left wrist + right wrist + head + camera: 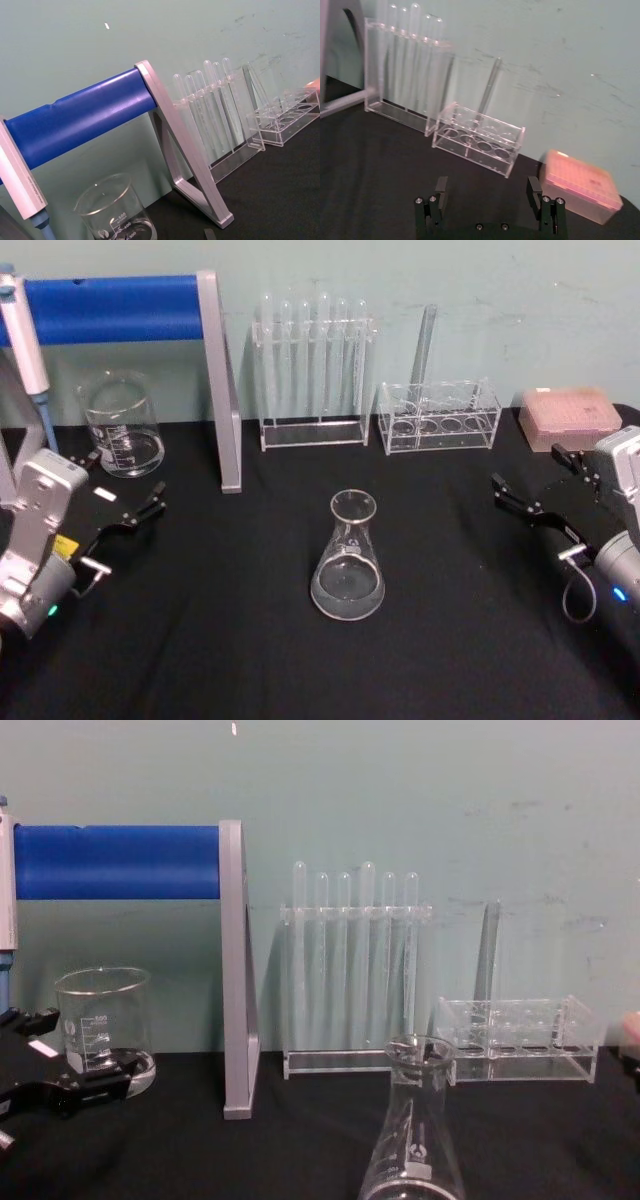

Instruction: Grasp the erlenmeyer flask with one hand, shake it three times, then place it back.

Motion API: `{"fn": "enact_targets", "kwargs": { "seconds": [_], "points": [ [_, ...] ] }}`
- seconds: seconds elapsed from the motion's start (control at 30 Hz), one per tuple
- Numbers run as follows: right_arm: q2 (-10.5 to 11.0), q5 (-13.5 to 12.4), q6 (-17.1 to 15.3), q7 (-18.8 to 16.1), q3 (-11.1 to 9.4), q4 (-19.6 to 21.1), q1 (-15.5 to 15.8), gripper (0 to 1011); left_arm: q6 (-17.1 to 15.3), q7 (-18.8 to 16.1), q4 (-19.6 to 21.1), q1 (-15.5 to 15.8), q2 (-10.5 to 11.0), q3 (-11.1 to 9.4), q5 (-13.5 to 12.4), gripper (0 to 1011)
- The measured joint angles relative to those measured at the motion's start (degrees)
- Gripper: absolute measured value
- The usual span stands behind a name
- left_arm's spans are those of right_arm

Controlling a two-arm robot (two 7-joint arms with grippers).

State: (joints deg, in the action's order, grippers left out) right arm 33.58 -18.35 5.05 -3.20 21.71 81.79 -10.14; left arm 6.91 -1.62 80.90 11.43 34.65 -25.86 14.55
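Observation:
The erlenmeyer flask [348, 558] is clear glass and stands upright on the black table, near the middle and toward the front. In the chest view the flask [412, 1140] rises at the bottom centre, with nothing touching it. My left gripper [125, 485] hovers at the table's left, open, well to the left of the flask and close to a beaker; the chest view shows this left gripper [65, 1055] at the left edge. My right gripper [528, 472] sits at the right side, open, its jaws empty. In its wrist view the right gripper [487, 187] points toward the racks.
A glass beaker [123, 425] stands at the back left beside a grey stand [222, 380] carrying a blue roll [110, 308]. A tall test tube rack [315, 370] and a low clear rack [440, 418] line the back wall. A pink tip box [570, 418] sits at the back right.

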Motion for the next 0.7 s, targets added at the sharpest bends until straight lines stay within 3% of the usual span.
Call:
{"fn": "enact_targets", "kwargs": {
  "seconds": [0.47, 0.7],
  "points": [
    [1.7, -3.57, 1.09, -8.1, -2.21, 3.75, 2.59, 1000, 0.0, 0.0, 0.0, 0.0, 0.0, 0.0, 0.0, 1001],
    [2.98, -4.98, 2.67, -13.75, -2.61, 5.59, 3.74, 1000, 0.0, 0.0, 0.0, 0.0, 0.0, 0.0, 0.0, 1001]
  ]
}}
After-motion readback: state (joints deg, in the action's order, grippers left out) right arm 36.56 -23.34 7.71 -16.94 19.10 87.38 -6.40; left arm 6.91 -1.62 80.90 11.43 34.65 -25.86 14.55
